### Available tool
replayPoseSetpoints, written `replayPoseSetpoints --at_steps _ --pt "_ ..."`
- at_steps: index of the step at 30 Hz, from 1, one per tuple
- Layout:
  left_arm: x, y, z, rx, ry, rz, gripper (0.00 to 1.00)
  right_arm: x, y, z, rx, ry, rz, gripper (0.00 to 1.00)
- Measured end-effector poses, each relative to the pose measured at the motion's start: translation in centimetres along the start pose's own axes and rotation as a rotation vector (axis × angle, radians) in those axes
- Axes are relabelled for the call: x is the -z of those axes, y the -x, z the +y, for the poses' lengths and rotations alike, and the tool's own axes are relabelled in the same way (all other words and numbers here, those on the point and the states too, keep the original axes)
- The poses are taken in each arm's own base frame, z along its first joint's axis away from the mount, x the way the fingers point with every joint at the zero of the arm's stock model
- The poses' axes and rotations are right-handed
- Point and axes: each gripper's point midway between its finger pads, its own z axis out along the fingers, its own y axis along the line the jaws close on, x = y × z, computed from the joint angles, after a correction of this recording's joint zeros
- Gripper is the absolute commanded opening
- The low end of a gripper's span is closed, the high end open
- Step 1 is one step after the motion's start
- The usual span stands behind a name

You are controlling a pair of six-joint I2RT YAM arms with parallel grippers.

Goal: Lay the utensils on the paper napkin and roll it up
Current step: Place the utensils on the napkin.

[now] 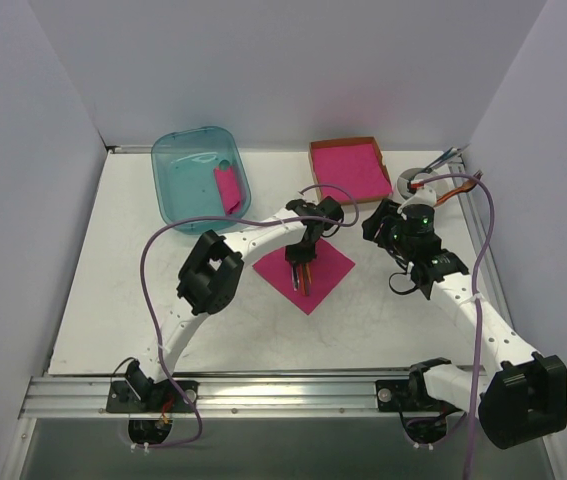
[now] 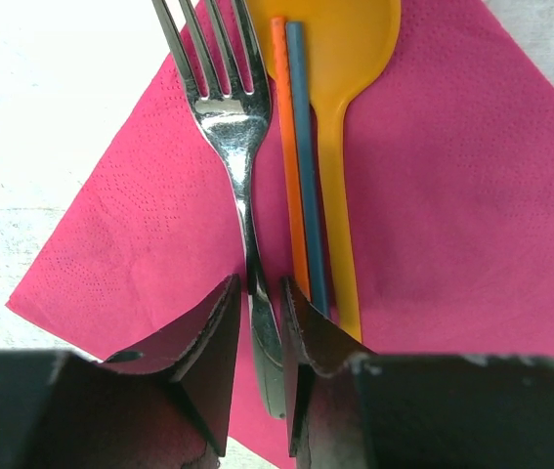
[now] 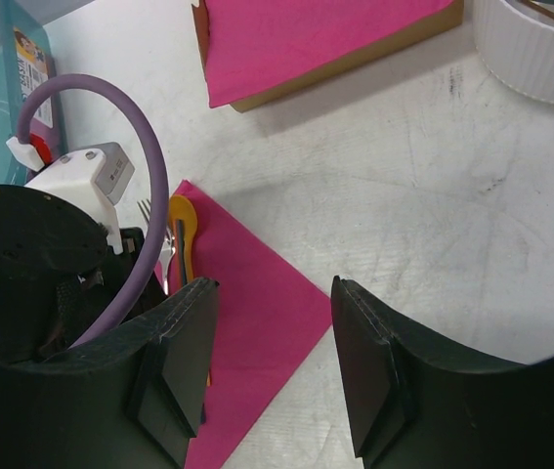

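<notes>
The fork (image 2: 223, 107) and the orange spoon (image 2: 345, 59) lie side by side on the pink napkin (image 2: 452, 195). The left gripper (image 2: 260, 288) is closed to a narrow gap on the fork handle. The right gripper (image 3: 269, 303) is half open and holds nothing; it hangs over the bare bench (image 3: 404, 195), near the right corner of the napkin.

My first worry is the release. The fingers stand very low on the thin paper, so if I lift before I open fully, the fork may come up with them, or the napkin may be pulled out of place. The tines reach the napkin edge, so I think they can catch or tear the paper during rolling, and the smooth spoon may slide out.

The left wrist view shows the grip most closely, and also two thin rods, orange and blue, over the spoon; I cannot tell what they are. The top view alone shows the napkin as a diamond between both arms. The right wrist view alone shows the empty fingers.
</notes>
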Motion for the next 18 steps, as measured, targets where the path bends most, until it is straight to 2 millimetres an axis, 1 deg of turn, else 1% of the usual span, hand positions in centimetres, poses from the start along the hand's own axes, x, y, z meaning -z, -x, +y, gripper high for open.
replayPoseSetpoints --at_steps 4,7,9,12,13,15,16,17,18 --pt "0.0 0.0 -0.1 -0.005 -0.006 0.002 0.32 -0.1 0.0 0.1 0.0 0.006 0.0 0.5" --pt "0.2 0.0 -0.4 -0.013 -0.028 0.001 0.34 -0.4 -0.3 0.1 0.0 0.008 0.013 0.5" --pt "0.8 0.0 -0.3 -0.015 -0.046 -0.004 0.36 -0.6 -0.6 0.1 0.001 0.007 0.025 0.48" --pt "2.5 0.3 0.1 -0.011 -0.081 -0.02 0.37 -1.2 -1.5 -0.2 0.002 0.004 0.052 0.47" --pt "3.2 0.6 0.2 -0.01 -0.093 -0.028 0.37 -1.3 -1.9 -0.3 0.001 0.002 0.063 0.42" --pt "4.5 1.0 0.4 -0.006 -0.117 -0.049 0.37 -1.7 -3.0 -0.6 -0.004 0.002 0.09 0.37" --pt "4.5 0.8 0.6 -0.009 -0.121 -0.049 0.38 -1.9 -3.6 -0.7 -0.007 0.002 0.107 0.33" --pt "5.5 1.1 0.8 -0.002 -0.14 -0.068 0.44 -2.2 -4.2 -0.8 -0.009 0.002 0.125 0.3" --pt "5.9 1.1 1.2 -0.003 -0.146 -0.076 0.49 -2.6 -4.8 -0.9 -0.014 0.002 0.142 0.27"
